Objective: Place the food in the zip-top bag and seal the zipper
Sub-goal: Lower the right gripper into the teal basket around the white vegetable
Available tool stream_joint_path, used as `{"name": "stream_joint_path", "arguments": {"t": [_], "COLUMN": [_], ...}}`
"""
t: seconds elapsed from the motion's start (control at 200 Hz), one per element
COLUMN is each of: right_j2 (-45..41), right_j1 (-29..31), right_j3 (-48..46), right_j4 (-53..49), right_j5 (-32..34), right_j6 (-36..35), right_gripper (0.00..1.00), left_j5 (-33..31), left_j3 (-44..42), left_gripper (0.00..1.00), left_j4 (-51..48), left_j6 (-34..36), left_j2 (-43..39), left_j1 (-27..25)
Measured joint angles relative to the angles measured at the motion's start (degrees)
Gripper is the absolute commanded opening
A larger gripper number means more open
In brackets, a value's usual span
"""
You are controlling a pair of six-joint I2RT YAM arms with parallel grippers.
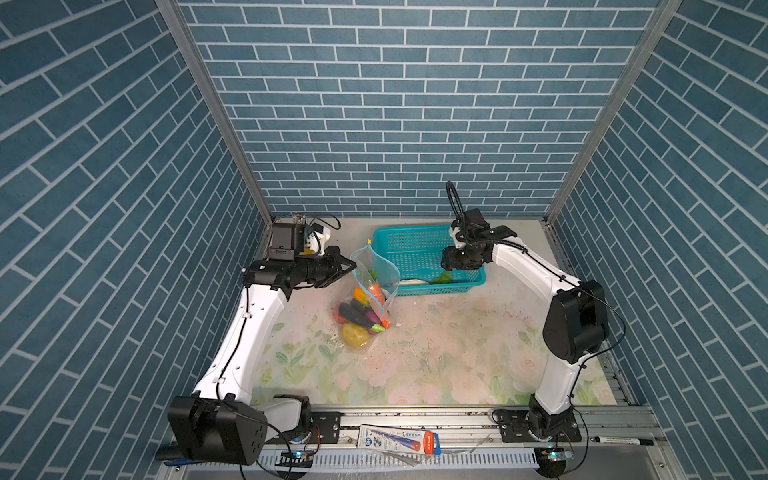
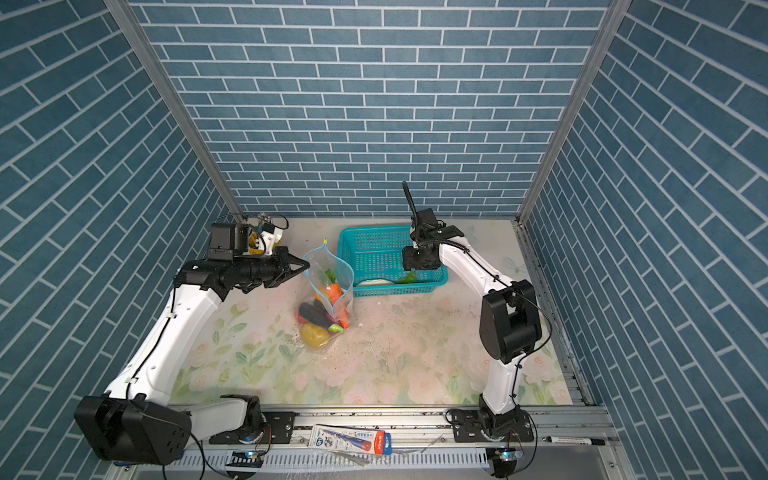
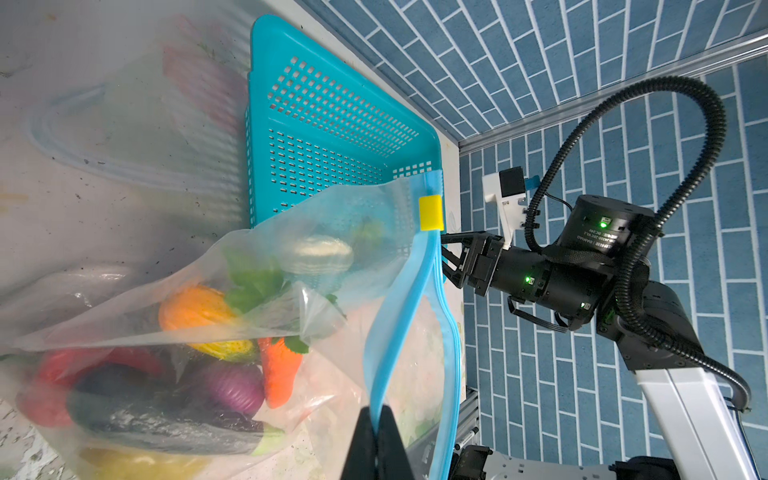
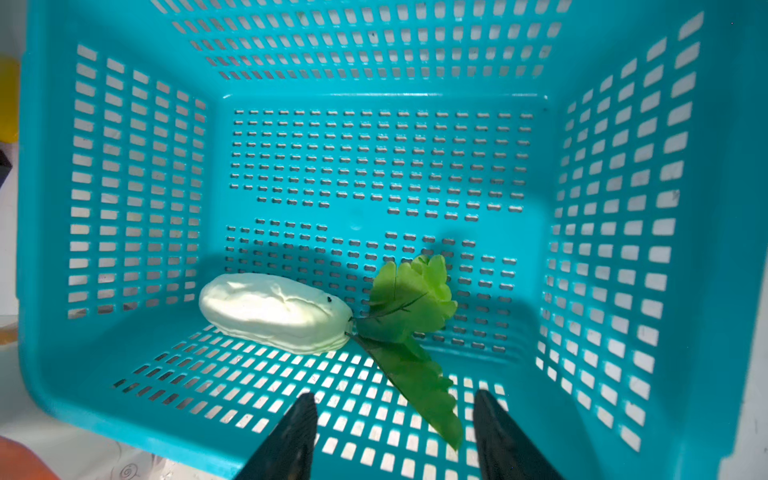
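The zip-top bag (image 1: 376, 266) (image 2: 328, 266) stands left of the teal basket with its mouth open. My left gripper (image 3: 377, 419) (image 1: 351, 266) is shut on one side of the light-blue zipper (image 3: 399, 316), whose yellow slider (image 3: 430, 212) sits at the far end. Inside the bag lie a carrot (image 1: 376, 293), an eggplant (image 1: 353, 313), a yellow potato (image 1: 354, 334) and a purple onion (image 3: 237, 386). My right gripper (image 4: 392, 399) (image 1: 446, 266) hangs open inside the basket, above the leaves (image 4: 409, 307) of a white radish (image 4: 274, 311) lying on the basket floor.
The teal perforated basket (image 1: 415, 237) (image 4: 124, 166) stands at the back of the table, touching the bag. My black and white left wrist camera is at the back left. On the front rail lie a packet (image 1: 399, 442) and a marker (image 1: 623, 440).
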Motion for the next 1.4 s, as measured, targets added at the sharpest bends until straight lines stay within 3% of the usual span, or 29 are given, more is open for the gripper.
{"name": "stream_joint_path", "arguments": {"t": [0.39,0.86,1.4], "right_j2": [6.71,13.29,16.48], "right_j1": [-5.11,-5.73,-4.22], "right_j3": [6.36,8.46,8.52], "right_j4": [-8.94,-11.43,-12.74], "right_j5": [-4.26,-11.8,-18.82], "right_j6": [0.87,1.05,1.11], "right_gripper": [0.61,0.64,0.46], "left_j5": [0.0,0.02,0.02], "left_j3": [-0.09,-0.39,-0.42], "left_gripper": [0.0,0.0,0.0], "left_j4": [0.02,0.81,0.83], "left_j6": [0.02,0.04,0.28], "left_j2": [0.0,0.02,0.13], "left_j1": [0.0,0.0,0.02]}}
